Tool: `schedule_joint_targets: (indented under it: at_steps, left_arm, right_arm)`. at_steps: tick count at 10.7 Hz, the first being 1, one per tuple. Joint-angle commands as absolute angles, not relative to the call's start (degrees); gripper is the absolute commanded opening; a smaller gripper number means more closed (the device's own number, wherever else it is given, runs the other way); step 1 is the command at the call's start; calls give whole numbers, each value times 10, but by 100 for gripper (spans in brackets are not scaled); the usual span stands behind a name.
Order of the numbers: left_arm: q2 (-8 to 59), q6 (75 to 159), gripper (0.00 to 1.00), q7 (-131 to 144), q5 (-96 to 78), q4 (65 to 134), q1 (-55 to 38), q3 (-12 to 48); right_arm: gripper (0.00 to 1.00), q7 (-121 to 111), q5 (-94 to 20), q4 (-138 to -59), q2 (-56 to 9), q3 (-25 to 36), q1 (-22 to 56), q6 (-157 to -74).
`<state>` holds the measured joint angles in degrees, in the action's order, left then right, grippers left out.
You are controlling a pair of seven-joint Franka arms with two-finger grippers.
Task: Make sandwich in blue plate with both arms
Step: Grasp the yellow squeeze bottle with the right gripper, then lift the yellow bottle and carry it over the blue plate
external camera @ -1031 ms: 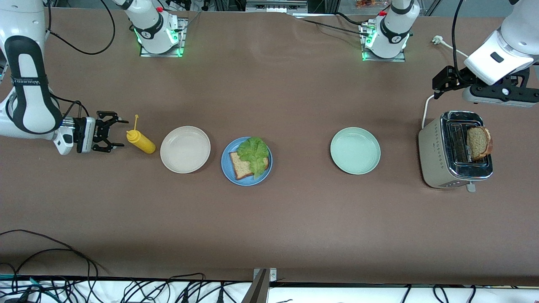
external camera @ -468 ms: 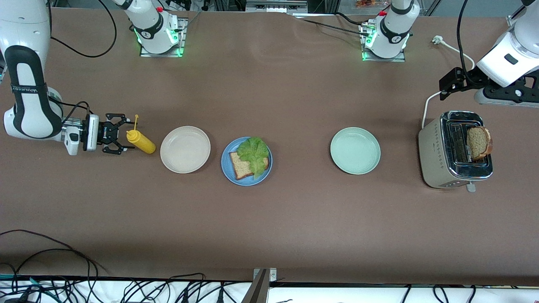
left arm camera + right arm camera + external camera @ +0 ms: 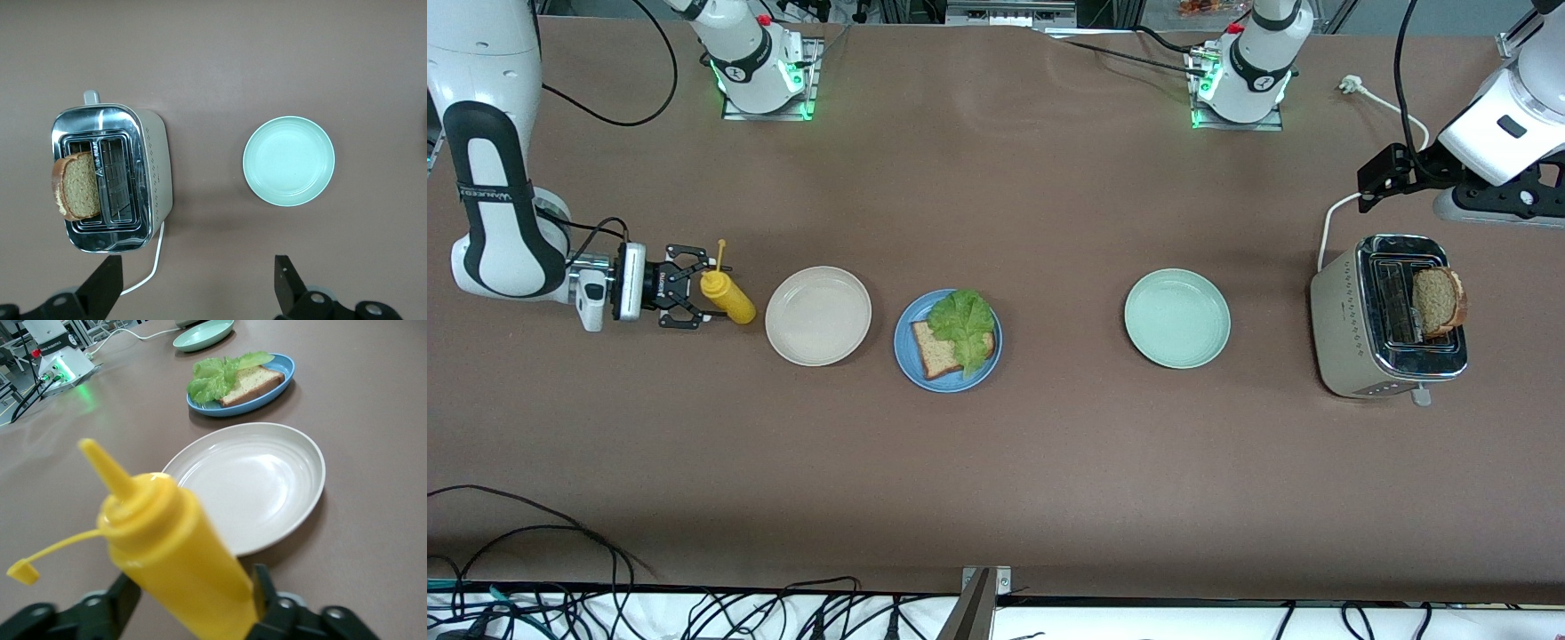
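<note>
The right gripper (image 3: 694,300) stands open around the yellow squeeze bottle (image 3: 727,299), fingers (image 3: 261,588) flanking it beside the beige plate (image 3: 818,316); the left gripper (image 3: 197,283) hangs open above the toaster (image 3: 1389,316). Bread and lettuce (image 3: 962,325) lie on the blue plate (image 3: 948,341).

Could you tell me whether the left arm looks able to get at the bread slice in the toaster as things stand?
Probably yes: the bread slice stands up out of the toaster slot with nothing over it, and the left gripper hangs open above the table beside the toaster.
</note>
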<state>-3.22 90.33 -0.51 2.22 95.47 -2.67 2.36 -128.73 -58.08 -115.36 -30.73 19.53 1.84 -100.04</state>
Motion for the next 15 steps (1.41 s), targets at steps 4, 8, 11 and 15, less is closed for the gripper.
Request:
schedule_joint_targets:
  at_steps: [4, 8, 11, 15]
  left_arm:
    - [-31, 904, 100, -5, 4, 954, -17, 25]
    - [-29, 904, 100, -5, -4, 954, -11, 24]
    - [-29, 904, 100, -5, 3, 952, -14, 25]
    - [-24, 904, 100, -5, 4, 948, -14, 25]
  right_arm:
    - [12, -1223, -579, -1119, -312, 185, 27, -1012]
    - [11, -1020, -413, -1019, -295, 169, 46, -999]
    - [11, -870, -261, -936, -279, 118, 50, -966]
    - [11, -757, -155, -796, -305, 116, 111, -830]
